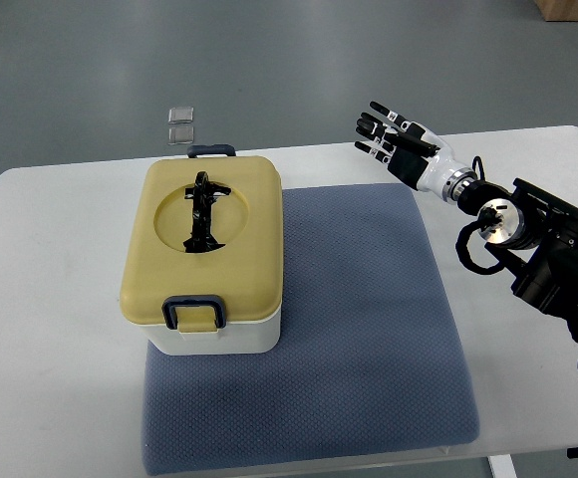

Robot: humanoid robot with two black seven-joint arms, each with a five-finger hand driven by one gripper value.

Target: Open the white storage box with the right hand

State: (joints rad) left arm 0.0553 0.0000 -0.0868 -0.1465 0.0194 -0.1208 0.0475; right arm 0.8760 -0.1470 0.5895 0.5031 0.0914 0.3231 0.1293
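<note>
Your right hand [394,139] sits over the far right part of the counter [60,259], arm coming in from the right edge. Fingers [377,121] are spread and loosely extended, pointing toward the upper left; the hand holds nothing and touches nothing.

Just left of and below the hand lies a blue-grey mat [369,329], covering the middle of the counter.

The storage box [204,261] stands on the mat's left portion, well apart from your hand. White body, tan lid [239,249], lid still down. A black handle [202,211] stands upright in the round recess on top of the lid. One dark latch [196,313] shows on the near side of the lid, a second latch [212,151] on the far side; you cannot tell from this view whether either is released.

Beyond the counter, on the grey floor [269,60], two small clear squares [180,123] lie one behind the other.
</note>
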